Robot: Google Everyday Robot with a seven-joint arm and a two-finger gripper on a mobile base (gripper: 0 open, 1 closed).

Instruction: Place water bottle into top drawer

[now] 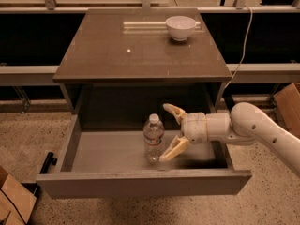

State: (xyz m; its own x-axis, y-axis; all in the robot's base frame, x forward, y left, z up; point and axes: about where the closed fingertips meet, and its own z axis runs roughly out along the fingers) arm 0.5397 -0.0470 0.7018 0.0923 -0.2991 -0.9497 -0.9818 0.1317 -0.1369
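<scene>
The water bottle [153, 138], clear with a white cap, stands upright on the floor of the pulled-out top drawer [108, 149], about mid-width. My gripper [170, 132] is just right of the bottle, inside the drawer, with its tan fingers [174, 148] spread wide open. The lower finger tip lies close to the bottle's base; the upper finger is clear of it. The white arm comes in from the right over the drawer's right wall.
A white bowl [180, 27] sits at the back right of the cabinet top [117, 50]. Cardboard boxes stand on the floor at the lower left [14, 198] and far right [288, 107]. A cable [241, 46] hangs behind the cabinet's right side.
</scene>
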